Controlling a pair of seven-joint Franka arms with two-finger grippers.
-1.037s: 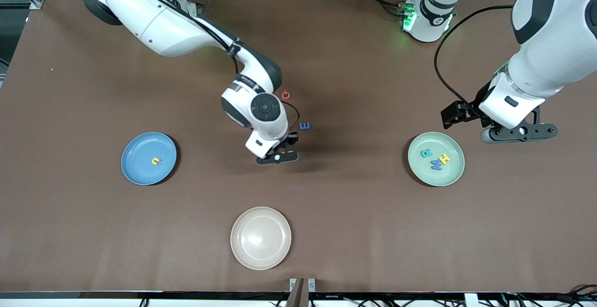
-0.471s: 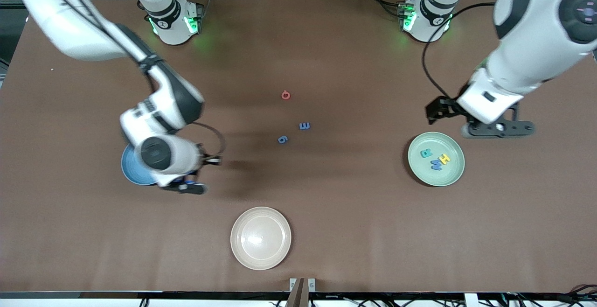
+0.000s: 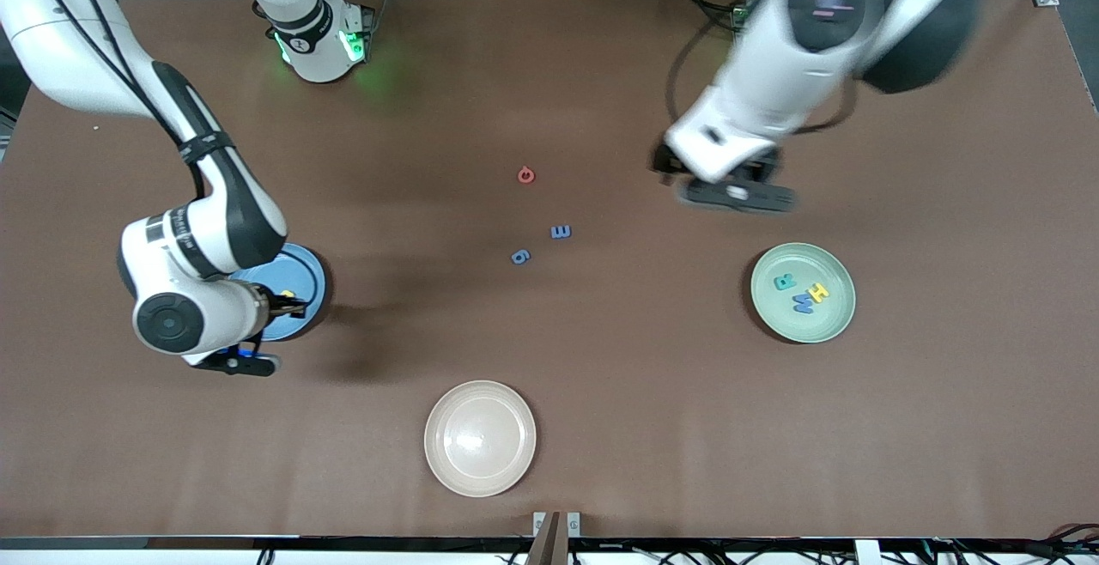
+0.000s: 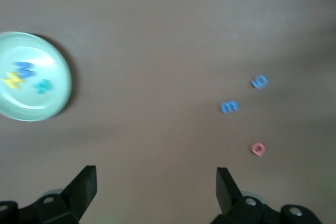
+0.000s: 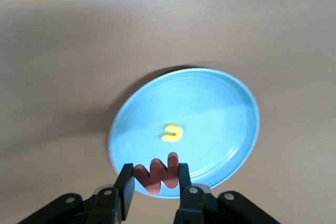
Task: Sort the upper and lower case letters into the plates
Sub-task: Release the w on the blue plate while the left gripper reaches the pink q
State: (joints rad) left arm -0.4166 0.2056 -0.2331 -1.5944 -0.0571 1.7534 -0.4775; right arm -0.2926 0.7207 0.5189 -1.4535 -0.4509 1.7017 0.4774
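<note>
Right wrist view shows the right gripper [image 5: 155,182] pinching a red letter [image 5: 156,176] (it reads like a small w) over the near rim of the blue plate [image 5: 231,124], where a yellow letter [image 5: 172,132] already lies. A second ago this gripper was low over the middle of the table beside the loose letters; it has since swung across to the right arm's end, so the red piece has gone from the table and now hangs ready to drop. Judged from that, the release is the step in hand.

The left gripper [image 3: 737,194], fingers spread wide and empty, has left its place beside the green plate [image 3: 837,318] and now hovers over bare table toward the middle. That plate holds three letters: teal [image 3: 783,282], blue [image 3: 802,302] and yellow [image 3: 819,292].

Three letters lie loose mid-table: a red ring-shaped one [image 3: 526,174], a blue one [image 3: 561,231] nearer the camera, and another blue one [image 3: 520,256] nearer again. The left arm seems bound for one of these. The beige plate [image 3: 515,470] holds nothing.
</note>
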